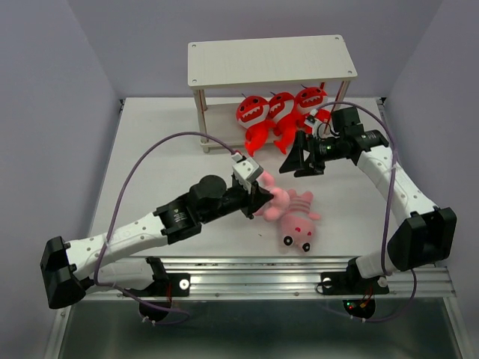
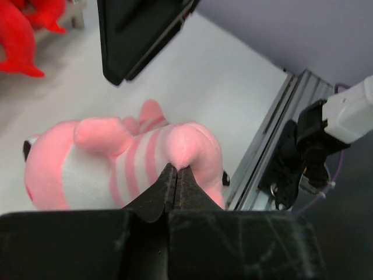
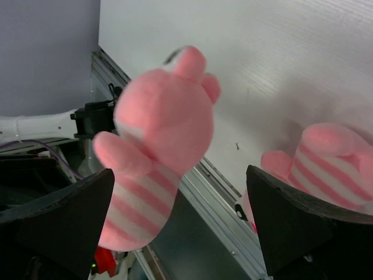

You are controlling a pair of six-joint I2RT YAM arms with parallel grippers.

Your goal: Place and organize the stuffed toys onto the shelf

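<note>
One pink striped toy (image 2: 116, 169), soft and probably light plush, is clamped by a thin fold in the jaws of the left gripper (image 2: 176, 172); a mid-body hold looks surer. The right gripper (image 1: 300, 166) has its jaws wide apart.

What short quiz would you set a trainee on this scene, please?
1. True or false: the right gripper is shut.
2. How many red toys sit under the top board of the shelf? A two, B three, C five.
3. What kind of toy does the left gripper hold?

Key: 1 false, it is open and holds nothing. 2 B. 3 a pink toy, pinched between shut fingers.
</note>
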